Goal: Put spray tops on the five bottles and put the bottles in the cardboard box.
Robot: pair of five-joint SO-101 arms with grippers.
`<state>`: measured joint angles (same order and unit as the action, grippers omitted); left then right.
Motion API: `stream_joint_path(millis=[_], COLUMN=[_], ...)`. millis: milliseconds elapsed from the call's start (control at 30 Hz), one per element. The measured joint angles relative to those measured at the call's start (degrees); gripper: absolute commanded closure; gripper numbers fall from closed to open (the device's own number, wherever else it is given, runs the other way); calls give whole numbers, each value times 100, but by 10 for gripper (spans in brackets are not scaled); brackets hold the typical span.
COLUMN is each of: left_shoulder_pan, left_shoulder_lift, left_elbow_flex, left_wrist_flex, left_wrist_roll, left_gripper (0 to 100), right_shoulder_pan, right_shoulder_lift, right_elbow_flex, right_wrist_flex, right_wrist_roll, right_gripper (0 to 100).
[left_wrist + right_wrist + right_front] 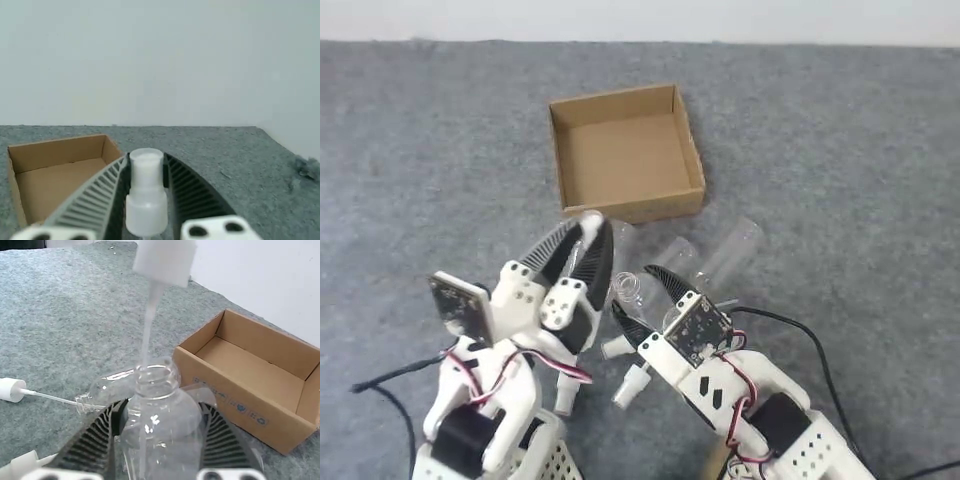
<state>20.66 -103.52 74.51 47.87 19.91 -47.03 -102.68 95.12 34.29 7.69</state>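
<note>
My left gripper [588, 232] is shut on a white spray top [146, 192] and holds it above the clear bottle [157, 427]. The top's thin dip tube [146, 335] runs down into the bottle's open neck. My right gripper [636, 292] is shut on that bottle's body and holds it upright in front of the cardboard box [625, 150], whose inside is bare. Two more clear bottles [730, 245] lie on their sides between the grippers and the box. Loose spray tops [633, 380] lie on the carpet between the two arms.
Grey carpet [840, 160] covers the table, with open room left and right of the box. Beside the held bottle lies another bottle [107, 387] and a spray top with its tube [10, 389]. Cables [790, 325] trail from the right arm's base.
</note>
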Motion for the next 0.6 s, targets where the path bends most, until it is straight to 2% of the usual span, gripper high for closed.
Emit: stream_joint_path(millis=[167,467,600], left_shoulder_pan=[466,554,554], left_shoulder_lift=[0,0,0], left_elbow_flex=[167,185,185], left_wrist_flex=[26,26,26], left_wrist_roll=[0,-44,-44], left_gripper=[987,987,944], right_shoulder_pan=[0,0,0], right_shoulder_lift=[0,0,0], right_elbow_flex=[0,0,0], right_wrist_flex=[0,0,0], right_wrist_roll=[0,-9,-9], right_gripper=[929,929,929])
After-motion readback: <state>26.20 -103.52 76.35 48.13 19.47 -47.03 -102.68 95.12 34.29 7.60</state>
